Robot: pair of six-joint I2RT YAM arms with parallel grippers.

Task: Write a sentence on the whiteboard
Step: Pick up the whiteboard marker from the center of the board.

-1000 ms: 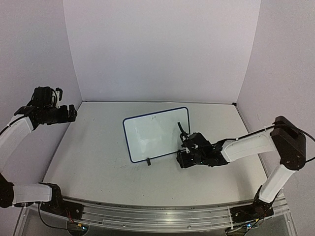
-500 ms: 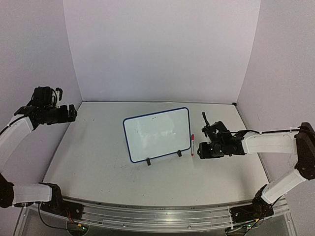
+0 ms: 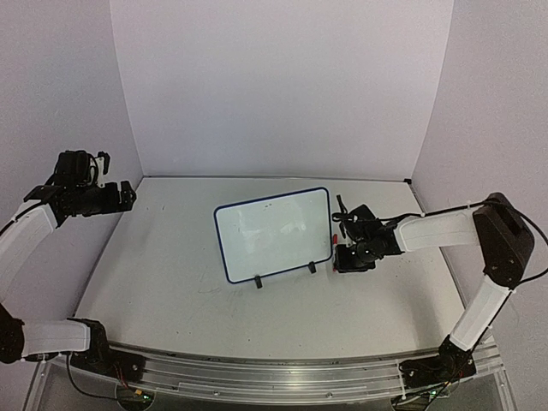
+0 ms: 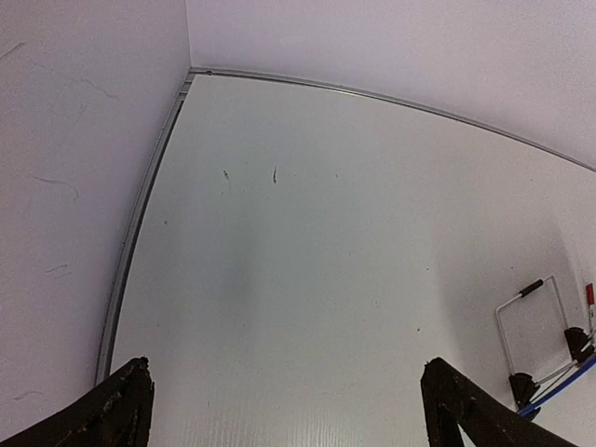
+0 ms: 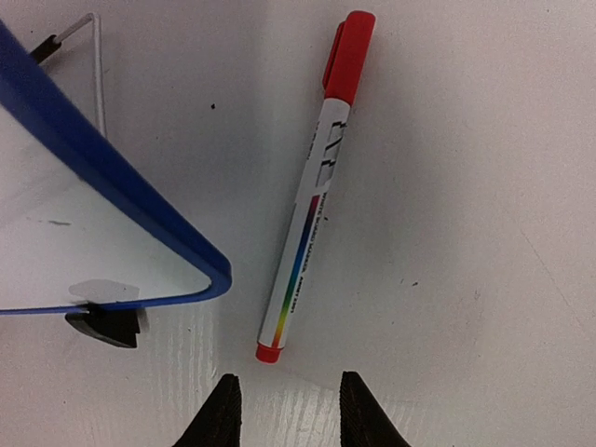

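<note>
The whiteboard stands tilted on its two black feet mid-table, and no sentence shows on its white face. A red-capped marker lies flat on the table just right of the board's blue corner. Its red cap points to the back of the table. My right gripper hovers at the marker's tail end, open by a narrow gap with nothing between the fingers; from above it sits beside the board's right foot. My left gripper is wide open and empty, raised at the far left.
The side walls and the back wall close in the table. The board's wire stand and blue edge show from behind in the left wrist view. The right arm's links stretch across the table's right side.
My right gripper left the board's front, swung out to the right, then came back over the marker's tail with its jaws narrowing. The marker now shows lying on the table. The left arm stayed still.
</note>
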